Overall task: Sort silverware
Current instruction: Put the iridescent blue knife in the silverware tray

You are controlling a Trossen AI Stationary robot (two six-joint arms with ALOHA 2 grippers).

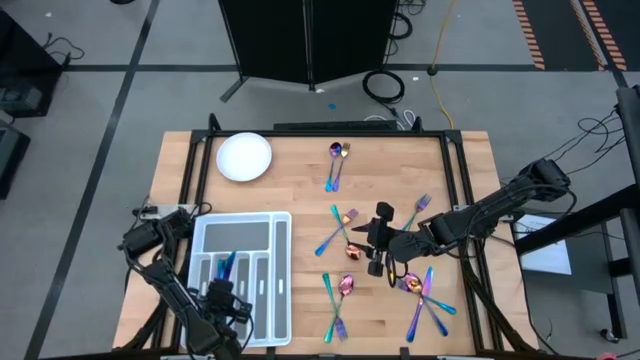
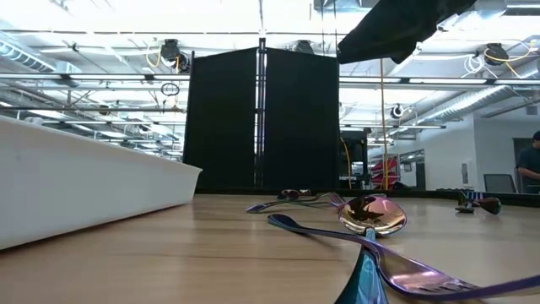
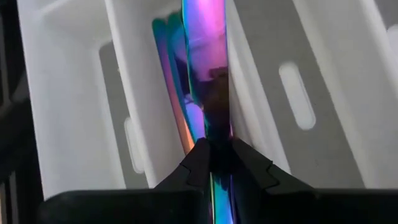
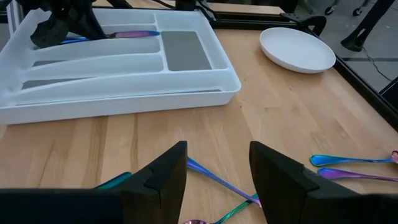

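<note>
Left gripper [image 3: 214, 163] is hovering over the near end of the white compartment tray [image 1: 283, 270], its fingers [image 3: 196, 163] nearly together and pinching the handle of one iridescent utensil [image 3: 205, 56]. That piece is pointing down along a narrow tray slot, where other rainbow pieces [image 3: 174, 93] are already lying; whether it is a fork, knife or spoon cannot be told.

Right gripper [image 4: 217, 174] is hanging well above the bare tabletop [image 1: 300, 180] near the middle, jaws standing wide apart and holding nothing. A thin rainbow handle [image 4: 214, 177] is lying on the wood between and below its fingers, not touched.

The rest of the silverware is lying loose on the tabletop: a pair [image 1: 337, 160] near the far edge, a crossed group [image 1: 340, 228] beside the right gripper, another [image 1: 335, 300] near the front edge, and a cluster [image 1: 425, 295] toward the right front.

A white plate [image 1: 244, 157] is sitting at the far left corner, well apart from the tray.
</note>
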